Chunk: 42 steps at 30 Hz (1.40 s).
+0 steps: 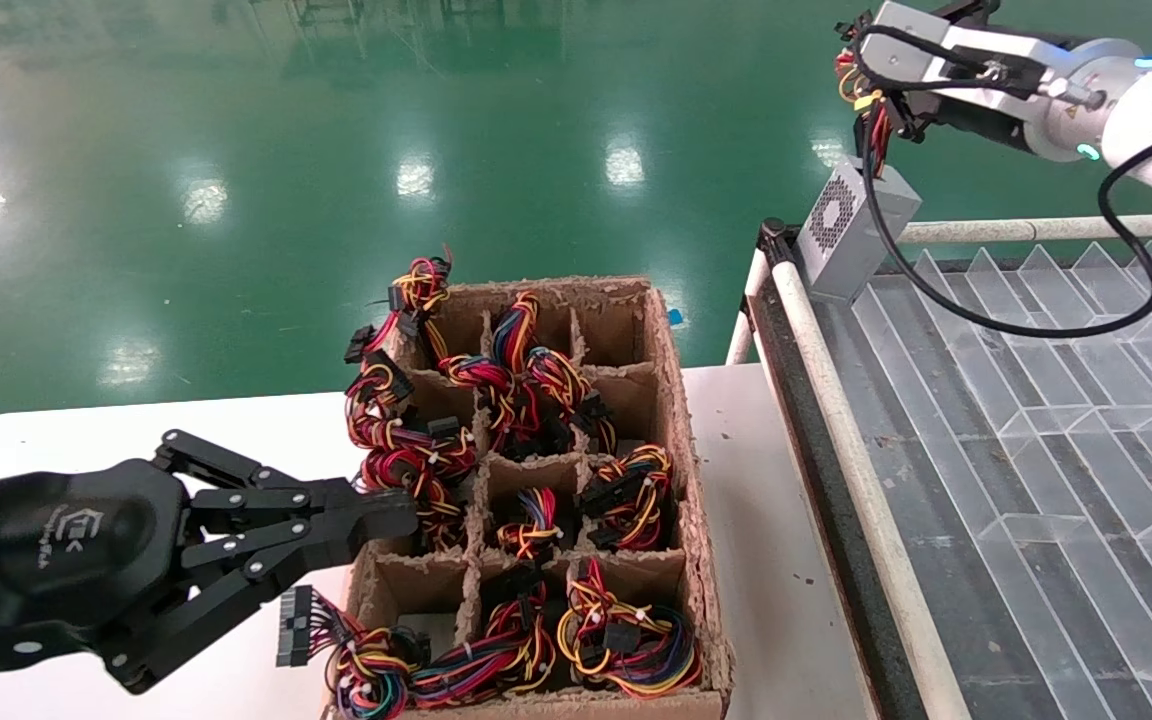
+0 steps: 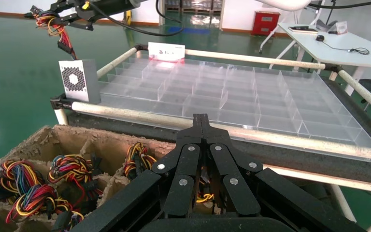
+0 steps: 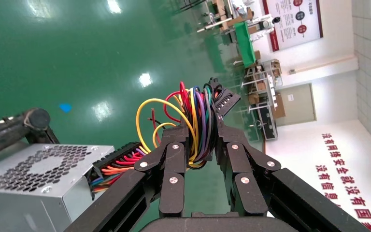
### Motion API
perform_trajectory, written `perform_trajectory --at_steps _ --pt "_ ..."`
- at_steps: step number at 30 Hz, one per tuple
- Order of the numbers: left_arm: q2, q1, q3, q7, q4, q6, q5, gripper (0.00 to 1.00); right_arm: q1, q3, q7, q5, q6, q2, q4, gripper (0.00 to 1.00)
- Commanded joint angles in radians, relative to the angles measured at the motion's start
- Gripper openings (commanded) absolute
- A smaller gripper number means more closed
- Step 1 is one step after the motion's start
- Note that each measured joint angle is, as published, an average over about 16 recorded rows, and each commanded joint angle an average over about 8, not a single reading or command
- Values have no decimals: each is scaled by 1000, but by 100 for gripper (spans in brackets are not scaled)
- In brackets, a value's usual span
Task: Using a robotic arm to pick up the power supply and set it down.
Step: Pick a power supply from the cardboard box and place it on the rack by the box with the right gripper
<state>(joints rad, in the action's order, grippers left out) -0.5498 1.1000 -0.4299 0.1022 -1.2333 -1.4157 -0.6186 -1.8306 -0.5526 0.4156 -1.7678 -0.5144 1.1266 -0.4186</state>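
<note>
- Your right gripper is clamped on the wire bundle of the power supply, not on the box itself; the grey box hangs below it at the far-left corner of the clear partitioned tray, by the white rail
- Whether the box already touches the tray edge or hangs just above it, you cannot tell from these views
- Expect the metal box to be stiff and fairly heavy for its size, while the wires are soft and springy (held this way the box can swing and twist), so move slowly
- The wires may slide through the fingers, and their root at the casing takes the strain; a grip across the plain side walls would likely be steadier, clear of the perforated vent grille
- Your left gripper is closed, fingers together on nothing, parked at the left edge of the cardboard box of spare wire looms on the white desk
- Readable writing: a white logo on the left gripper's body, too small to spell out; red Chinese characters on the far wall; a white label on the tray's far rail, illegible
</note>
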Motion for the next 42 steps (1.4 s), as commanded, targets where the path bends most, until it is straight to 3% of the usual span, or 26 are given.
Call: perform_trajectory --at_steps 1,13,14,21,22,42 --pt "0 0 0 0 0 0 0 0 0 4 14 9 1 4 8 0" --pt "0 0 0 0 0 0 0 0 11 0 76 25 0 81 71 0" --pt "0 0 0 0 0 0 0 0 11 -2 80 24 1 86 78 5" --pt "0 0 0 0 0 0 0 0 -1 -10 99 12 13 107 109 93" --pt "0 0 0 0 0 0 0 0 -4 -11 99 11 11 108 112 100" --pt "0 0 0 0 0 0 0 0 -30 13 63 63 -138 66 162 100"
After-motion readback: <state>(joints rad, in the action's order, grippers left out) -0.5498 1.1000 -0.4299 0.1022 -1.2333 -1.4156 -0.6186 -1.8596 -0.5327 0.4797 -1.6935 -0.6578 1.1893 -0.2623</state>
